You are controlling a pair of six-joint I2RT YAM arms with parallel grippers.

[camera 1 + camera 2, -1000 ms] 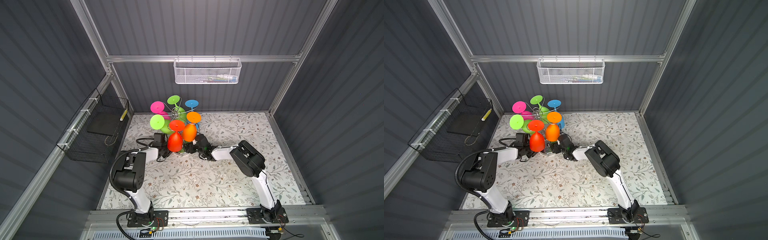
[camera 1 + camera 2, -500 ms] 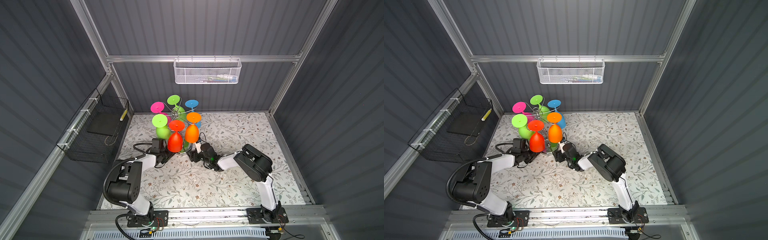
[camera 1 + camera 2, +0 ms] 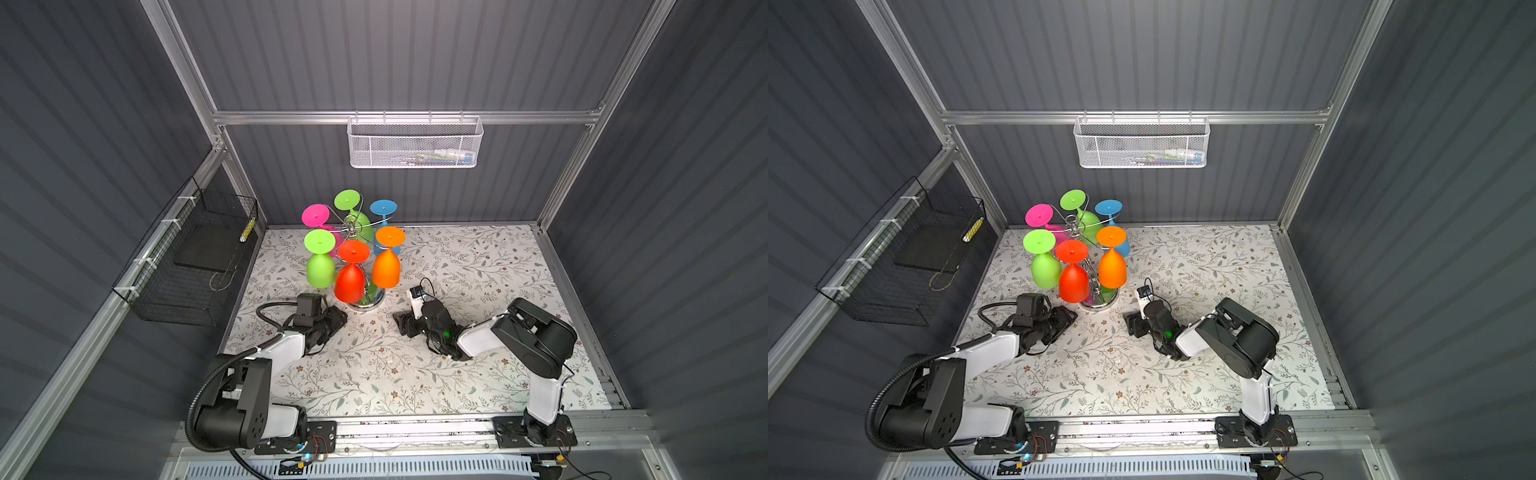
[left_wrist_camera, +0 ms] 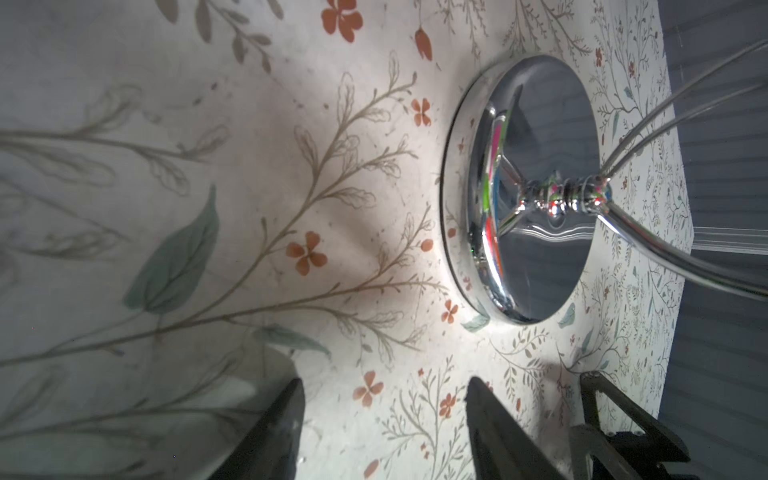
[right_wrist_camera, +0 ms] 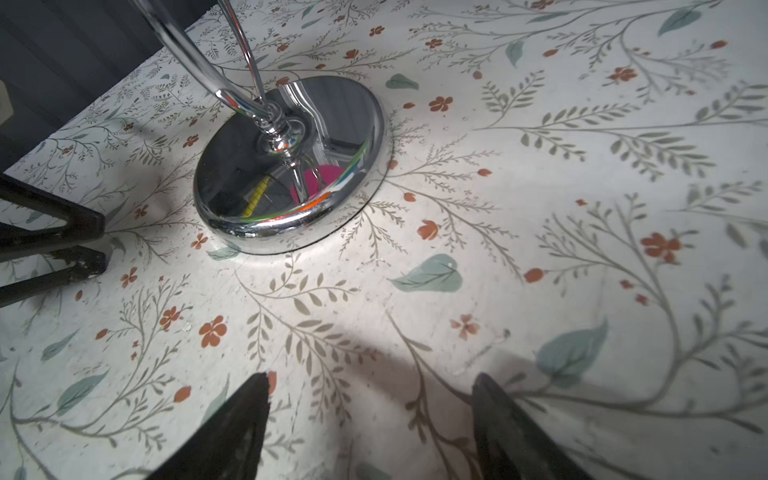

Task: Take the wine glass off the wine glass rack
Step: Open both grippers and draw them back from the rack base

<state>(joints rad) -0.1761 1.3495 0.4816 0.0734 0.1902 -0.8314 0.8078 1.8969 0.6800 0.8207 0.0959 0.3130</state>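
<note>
Wine glass rack [image 3: 367, 306] stands on the floral bench [image 3: 478, 266], towards its far left corner. Six coloured wine glasses [image 3: 350, 282] hang upside down on its arms. Low on either side of the chrome base are the left gripper [image 3: 337, 318] and the right gripper [image 3: 401, 325], near it but not touching. The fingers [image 4: 282, 428] of both are spread, with nothing between them.
</note>
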